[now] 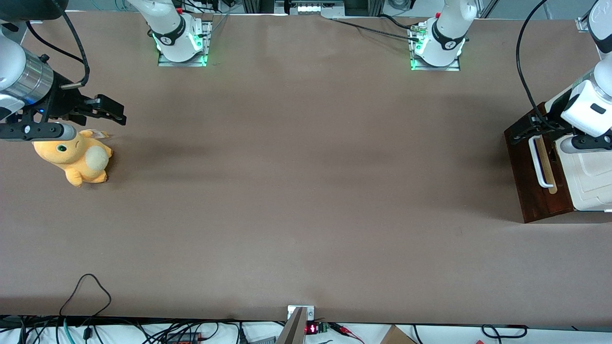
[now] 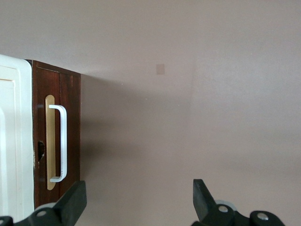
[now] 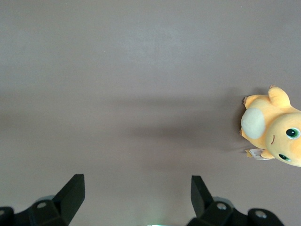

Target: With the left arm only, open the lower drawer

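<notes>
At the working arm's end of the worktop (image 1: 306, 191), seen from the front, stands a small cabinet with a cream-white top (image 1: 590, 181) and a dark brown wood face; the lower drawer (image 1: 538, 167) shows its brown front with the white bar handle (image 1: 538, 162) lying along a pale wood strip, and the front looks flush, not pulled out. My left arm (image 1: 590, 102) reaches over the cabinet, and my gripper (image 1: 528, 130) hangs over the end of the handle farther from the camera; contact cannot be judged from this view. Toward the parked arm's end lies a yellow plush toy (image 1: 74, 160)

From my left wrist, the lower drawer (image 2: 70, 136) and its handle (image 2: 60, 143) sit beside the white top (image 2: 14, 141). My gripper (image 2: 139, 200) is spread wide, its two black fingers (image 2: 73, 202) holding nothing

From the right wrist, only the plush toy (image 3: 273, 132) lies on the bare worktop (image 3: 141, 94)
</notes>
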